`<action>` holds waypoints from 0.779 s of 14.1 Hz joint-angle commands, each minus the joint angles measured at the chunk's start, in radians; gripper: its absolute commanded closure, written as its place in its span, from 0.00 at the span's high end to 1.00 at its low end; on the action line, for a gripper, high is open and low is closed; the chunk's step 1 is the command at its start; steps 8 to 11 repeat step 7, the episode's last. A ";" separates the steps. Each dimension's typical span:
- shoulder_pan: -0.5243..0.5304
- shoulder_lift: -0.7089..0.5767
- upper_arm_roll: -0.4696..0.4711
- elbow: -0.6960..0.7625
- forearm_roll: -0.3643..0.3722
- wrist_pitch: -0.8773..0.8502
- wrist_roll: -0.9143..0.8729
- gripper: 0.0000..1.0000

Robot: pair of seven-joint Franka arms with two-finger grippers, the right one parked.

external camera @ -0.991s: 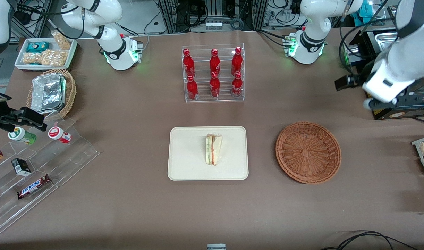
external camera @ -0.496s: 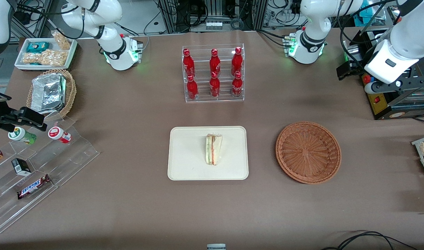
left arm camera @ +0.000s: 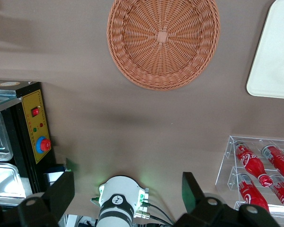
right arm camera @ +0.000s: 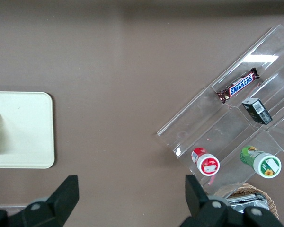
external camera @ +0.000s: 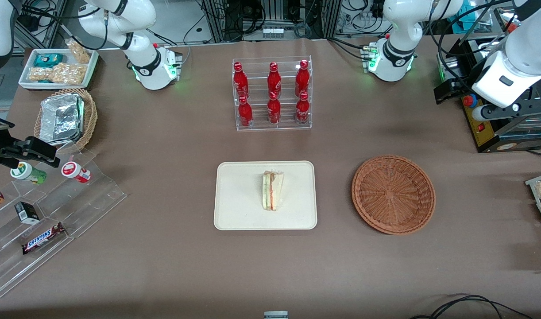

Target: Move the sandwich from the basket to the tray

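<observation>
Since one second ago, only the working arm shifted: its gripper point(left arm camera: 128, 187) went up and away from the front camera, fingers wide apart and holding nothing. One sandwich point(external camera: 272, 190) lies on the one tray point(external camera: 235, 212); the one basket point(external camera: 393, 194) holds nothing. I judge the task done.

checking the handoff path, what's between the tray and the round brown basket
Only bare brown table between tray and basket, in the front view. Open gripper is high, toward the working arm's end.
</observation>
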 commanded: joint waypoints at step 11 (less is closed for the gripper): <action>-0.001 -0.035 -0.003 -0.007 0.071 0.013 0.160 1.00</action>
